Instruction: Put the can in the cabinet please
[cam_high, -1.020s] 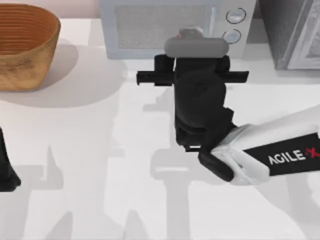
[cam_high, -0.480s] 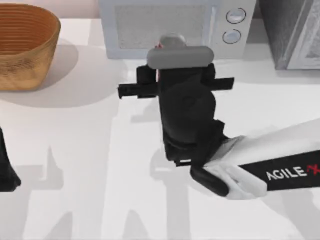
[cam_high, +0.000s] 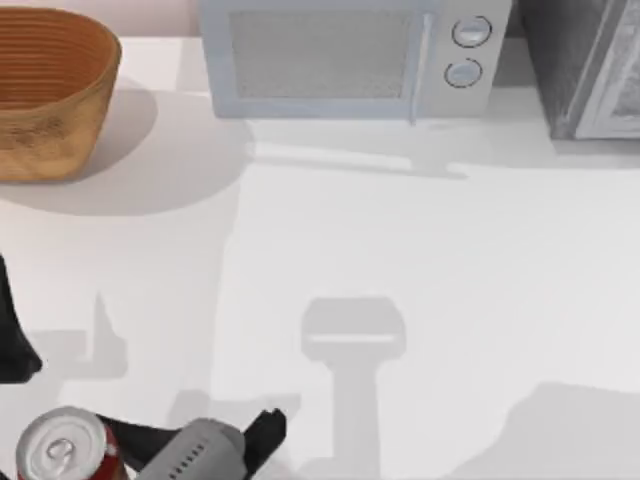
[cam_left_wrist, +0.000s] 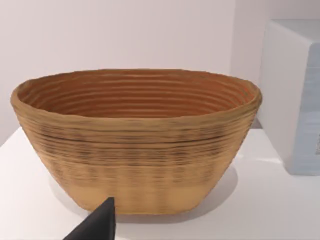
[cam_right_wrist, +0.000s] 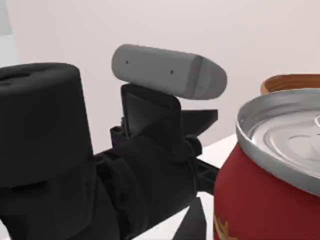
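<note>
Swung away from the front of the white microwave (cam_high: 330, 60) with two round knobs since a second ago: right tool (cam_high: 128, 442), and with it the small red can (cam_high: 60, 452) with silver metal top. Now at the near left corner of the white desk (cam_high: 450, 300), at the top view's lower edge. Seen much larger from above than half a second ago, so carried up off the desk rather than standing on it. Closed on the can, dark against its red side, with the rounded grey camera housing (cam_high: 190, 458) of the right wrist just to the right of it. Nothing now at the middle of the desk beyond soft shadows.

Close up in the right wrist view: silver rim and red wall of the can, a scrap of yellowish label at its lower edge, and past it the black bulk of the left arm (cam_high: 14, 340) with a grey housing of its own. Parked at the left edge of the desk, that arm, pointed at the round woven brown basket (cam_high: 50, 90) in the far left corner; cannot tell how far open its tool is.

Well apart from the can, in the far right corner: large dark grey speckled cabinet (cam_high: 580, 70) with a pale white-framed door panel, just right of the microwave.
</note>
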